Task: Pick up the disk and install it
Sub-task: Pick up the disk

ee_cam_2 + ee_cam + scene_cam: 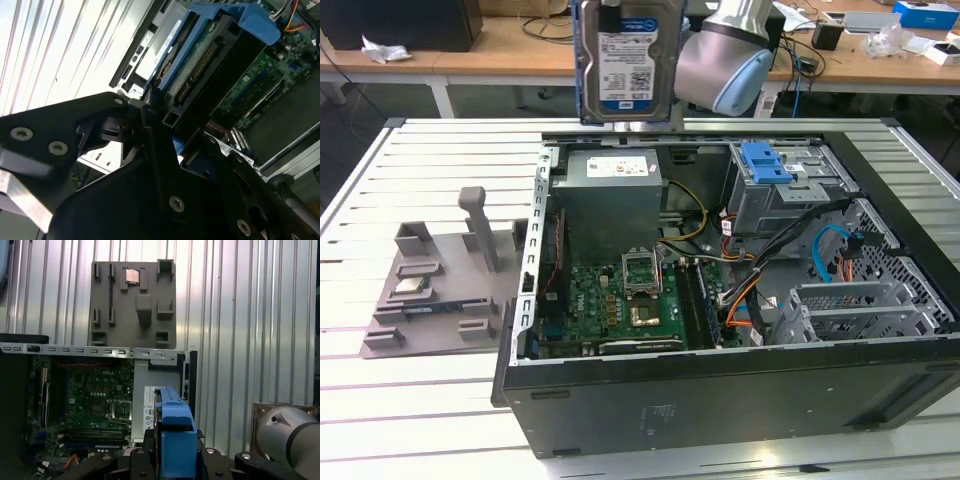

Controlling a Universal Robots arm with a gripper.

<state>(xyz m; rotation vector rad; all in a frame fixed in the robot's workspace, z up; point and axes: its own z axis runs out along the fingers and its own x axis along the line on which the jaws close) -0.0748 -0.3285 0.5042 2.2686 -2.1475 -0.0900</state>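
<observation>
The disk (pixel 625 60), a silver drive with a blue-and-white label in a blue bracket, hangs upright in the air above the back left corner of the open computer case (pixel 720 400). My gripper (pixel 165 125) is shut on it; a black finger (pixel 155 150) presses against the drive's edge in the second wrist view. There the disk (pixel 200 65) shows its connector side and blue frame. In the first wrist view the disk (pixel 175 430) appears edge-on, held in the black gripper (pixel 175 457) high over the case.
Inside the case lie a motherboard (pixel 620 300), a grey power supply (pixel 610 190), cables, and a drive bay with a blue latch (pixel 765 165). A grey moulded stand (pixel 440 280) sits on the slatted table at the exterior view's left. Desks with clutter stand behind.
</observation>
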